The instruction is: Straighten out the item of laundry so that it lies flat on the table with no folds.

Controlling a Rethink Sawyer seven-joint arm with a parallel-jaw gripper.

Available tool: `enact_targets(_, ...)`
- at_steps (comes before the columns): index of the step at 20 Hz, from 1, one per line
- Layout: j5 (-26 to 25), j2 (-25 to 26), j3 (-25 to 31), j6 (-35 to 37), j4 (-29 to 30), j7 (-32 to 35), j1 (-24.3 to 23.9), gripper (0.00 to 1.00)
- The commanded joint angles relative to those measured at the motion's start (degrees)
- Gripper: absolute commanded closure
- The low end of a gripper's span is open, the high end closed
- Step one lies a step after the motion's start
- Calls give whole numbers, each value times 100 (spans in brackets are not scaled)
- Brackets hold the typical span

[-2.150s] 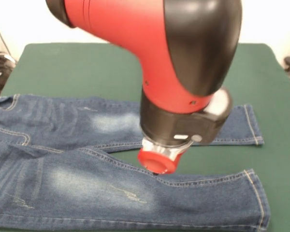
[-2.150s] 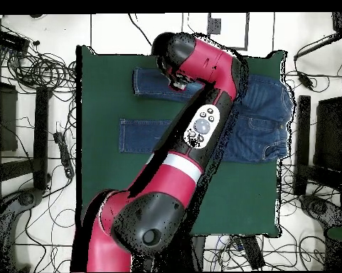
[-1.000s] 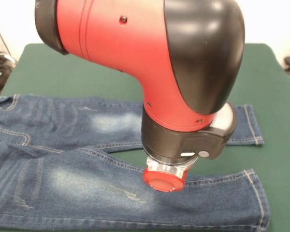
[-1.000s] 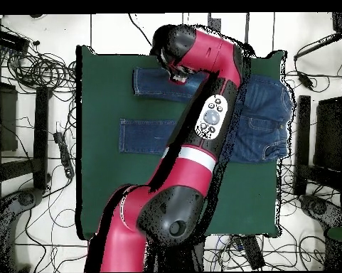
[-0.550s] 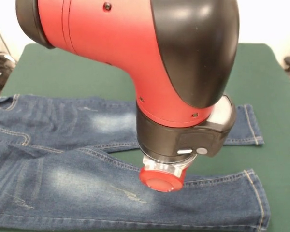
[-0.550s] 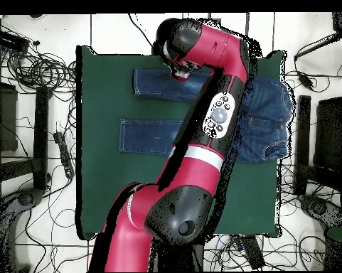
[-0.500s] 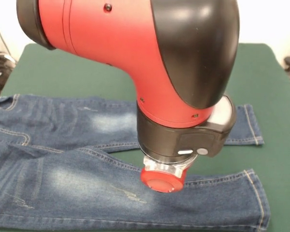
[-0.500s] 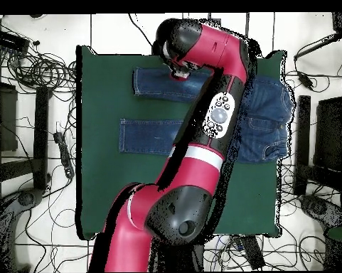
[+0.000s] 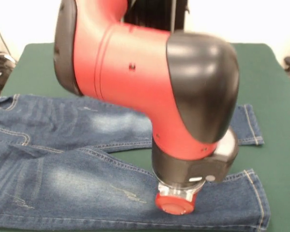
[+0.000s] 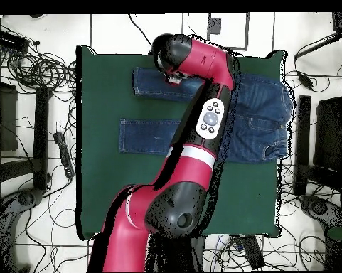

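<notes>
The blue denim jeans [image 9: 63, 179] lie spread on the dark green table [image 9: 270, 82], with the waist off the left edge of the front view and both legs running right. The far leg ends in a cuff [image 9: 248, 124] and the near leg in another cuff [image 9: 257, 198]. Soft creases show near the crotch. The arm's lower end, where the gripper [image 9: 175, 203] is, hovers at or just above the near leg's knee. From overhead the jeans [image 10: 266, 117] have the waist at the right, and the arm's end [image 10: 172, 65] covers the upper leg.
The big red and black arm [image 9: 150, 82] blocks much of the middle of the front view. From overhead the arm [image 10: 202, 135] crosses both legs. Cables and stands ring the table [image 10: 109, 192] on the floor.
The arm's lower end has moved from the gap between the legs down over the near leg and a little right. The upper link has swung. The jeans have not moved.
</notes>
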Motion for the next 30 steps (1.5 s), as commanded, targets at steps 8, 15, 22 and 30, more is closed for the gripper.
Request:
enact_targets(8,234,774,122,-183,-114,651,59,100)
enact_targets(15,1165,731,-586,326,-516,1889,196,100)
enact_targets(22,2483,729,-1823,598,-800,3280,215,100)
enact_targets(30,2991,533,-2007,720,-502,3260,385,100)
